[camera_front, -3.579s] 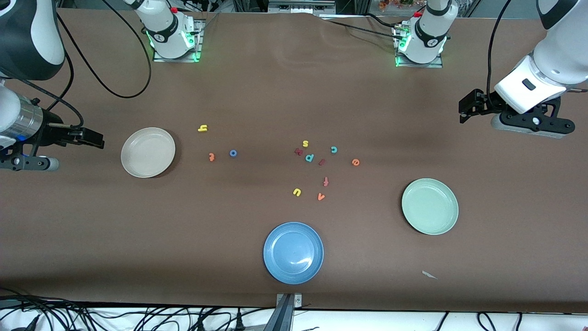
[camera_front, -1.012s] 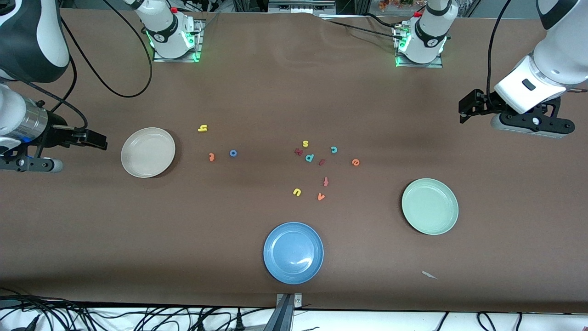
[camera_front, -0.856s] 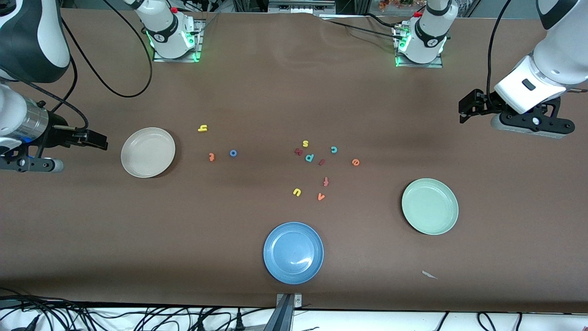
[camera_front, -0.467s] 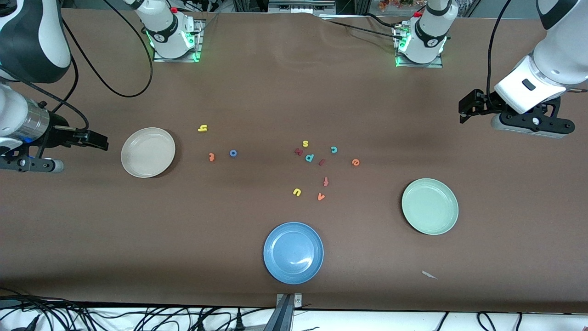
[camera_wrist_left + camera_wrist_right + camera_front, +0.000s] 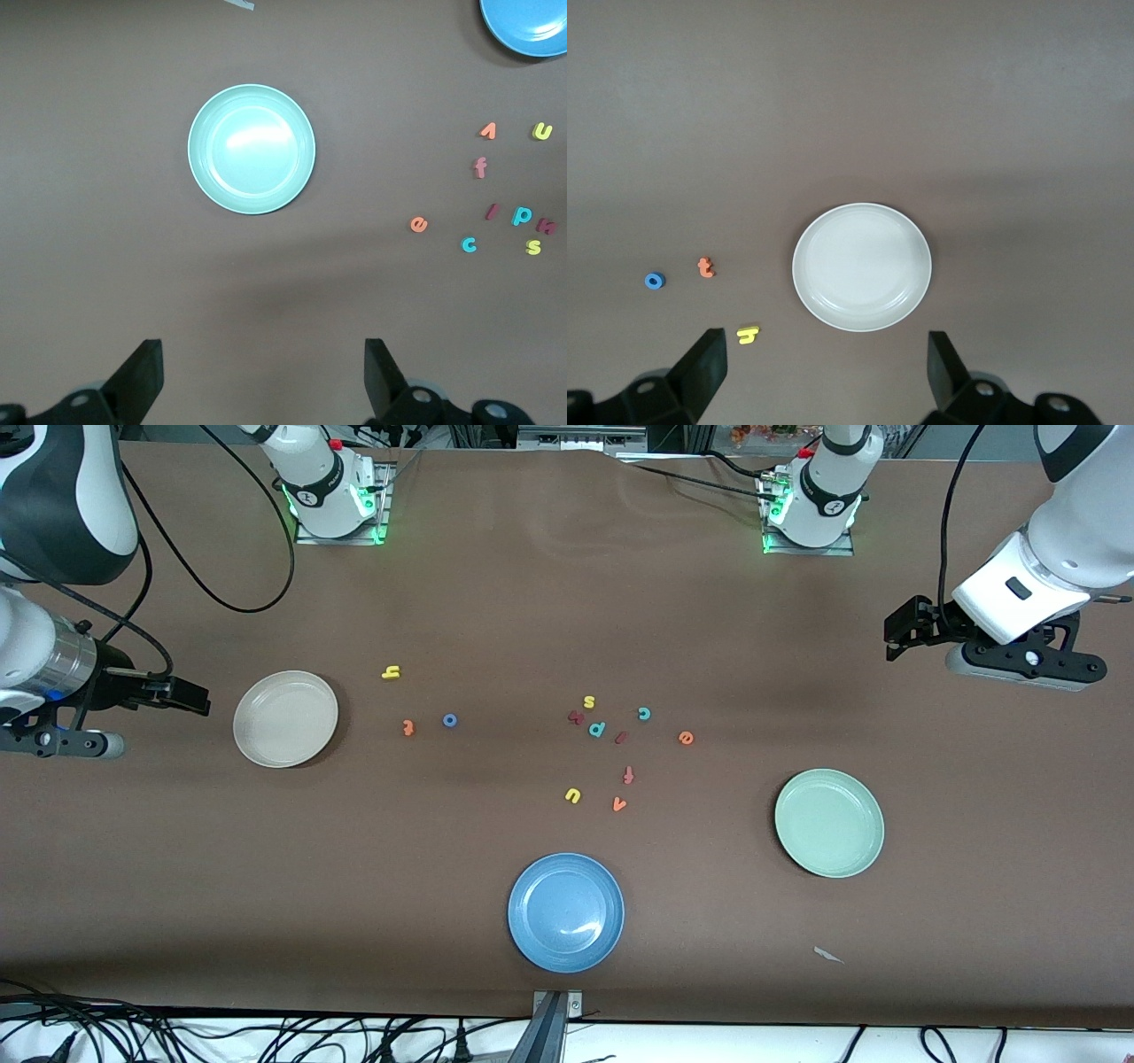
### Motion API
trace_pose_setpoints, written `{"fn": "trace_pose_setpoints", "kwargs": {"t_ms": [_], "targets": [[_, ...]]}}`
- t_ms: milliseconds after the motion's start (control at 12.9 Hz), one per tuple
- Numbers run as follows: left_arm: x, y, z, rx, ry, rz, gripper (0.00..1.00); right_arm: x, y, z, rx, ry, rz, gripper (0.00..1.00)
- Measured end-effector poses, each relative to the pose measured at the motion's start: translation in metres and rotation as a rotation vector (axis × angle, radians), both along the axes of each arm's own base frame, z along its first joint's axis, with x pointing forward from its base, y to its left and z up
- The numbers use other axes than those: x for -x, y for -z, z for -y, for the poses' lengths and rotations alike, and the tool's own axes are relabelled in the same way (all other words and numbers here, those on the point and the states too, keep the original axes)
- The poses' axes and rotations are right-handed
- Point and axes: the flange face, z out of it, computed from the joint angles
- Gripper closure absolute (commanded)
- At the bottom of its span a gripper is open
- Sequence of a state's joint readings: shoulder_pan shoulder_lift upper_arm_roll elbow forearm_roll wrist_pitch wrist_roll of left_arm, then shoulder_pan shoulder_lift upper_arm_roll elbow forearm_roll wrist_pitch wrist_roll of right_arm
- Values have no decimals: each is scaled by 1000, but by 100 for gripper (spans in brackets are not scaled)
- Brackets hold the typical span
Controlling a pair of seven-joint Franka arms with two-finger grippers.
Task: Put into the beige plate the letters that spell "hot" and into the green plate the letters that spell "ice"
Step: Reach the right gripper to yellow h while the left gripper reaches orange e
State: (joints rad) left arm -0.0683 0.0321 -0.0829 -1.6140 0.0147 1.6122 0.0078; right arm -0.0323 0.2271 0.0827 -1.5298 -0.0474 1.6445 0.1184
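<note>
The beige plate point(image 5: 285, 718) point(image 5: 861, 266) lies toward the right arm's end. Beside it are the yellow h point(image 5: 391, 672) point(image 5: 748, 335), orange t point(image 5: 407, 727) point(image 5: 705, 266) and blue o point(image 5: 449, 720) point(image 5: 654, 281). The green plate point(image 5: 829, 823) point(image 5: 252, 149) lies toward the left arm's end. Mid-table are the dark red i point(image 5: 621, 737) point(image 5: 492, 211), teal c point(image 5: 644, 713) point(image 5: 469, 244) and orange e point(image 5: 685, 737) point(image 5: 418, 224). My right gripper point(image 5: 190, 698) point(image 5: 827, 376) hovers open and empty just outside the beige plate. My left gripper point(image 5: 895, 638) point(image 5: 264, 381) hangs open and empty over bare table.
A blue plate point(image 5: 565, 911) sits near the table's front edge. Other letters lie in the middle cluster: yellow s point(image 5: 588, 701), teal p point(image 5: 597, 729), red-orange f point(image 5: 628, 774), yellow u point(image 5: 572, 795), orange v point(image 5: 619, 804). A small paper scrap point(image 5: 828, 955) lies nearer the camera than the green plate.
My right gripper has crept slightly toward the beige plate. The left arm and all letters have stayed put.
</note>
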Motion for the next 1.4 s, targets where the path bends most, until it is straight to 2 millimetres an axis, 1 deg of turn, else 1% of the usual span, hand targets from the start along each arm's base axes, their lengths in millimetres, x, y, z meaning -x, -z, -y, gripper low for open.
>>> {"fn": "trace_pose_setpoints", "kwargs": {"t_ms": [311, 389, 545, 700, 778, 934, 1012, 1167, 1245, 1401], "targets": [[0, 0, -1, 0, -1, 0, 0, 0, 1, -4, 0, 11, -1, 0], [0, 0, -1, 0, -1, 0, 0, 1, 1, -8, 0, 22, -1, 0], [0, 0, -1, 0, -1, 0, 0, 2, 2, -28, -6, 33, -4, 0], [0, 0, -1, 0, -1, 0, 0, 7, 13, -56, -8, 51, -19, 0], [0, -1, -1, 0, -1, 0, 0, 9, 24, -72, -8, 64, -23, 0], [0, -1, -1, 0, -1, 0, 0, 16, 55, -98, -9, 73, -36, 0], [0, 0, -1, 0, -1, -3, 0, 20, 71, -106, -8, 84, -44, 0], [1, 4, -1, -3, -1, -25, 0, 32, 110, -119, 0, 125, -61, 0], [0, 9, 0, -6, 0, -45, 0, 41, 130, -124, 7, 136, -77, 1], [-3, 28, 2, -12, 5, -104, 0, 61, 163, -132, 26, 153, -123, 1]]}}
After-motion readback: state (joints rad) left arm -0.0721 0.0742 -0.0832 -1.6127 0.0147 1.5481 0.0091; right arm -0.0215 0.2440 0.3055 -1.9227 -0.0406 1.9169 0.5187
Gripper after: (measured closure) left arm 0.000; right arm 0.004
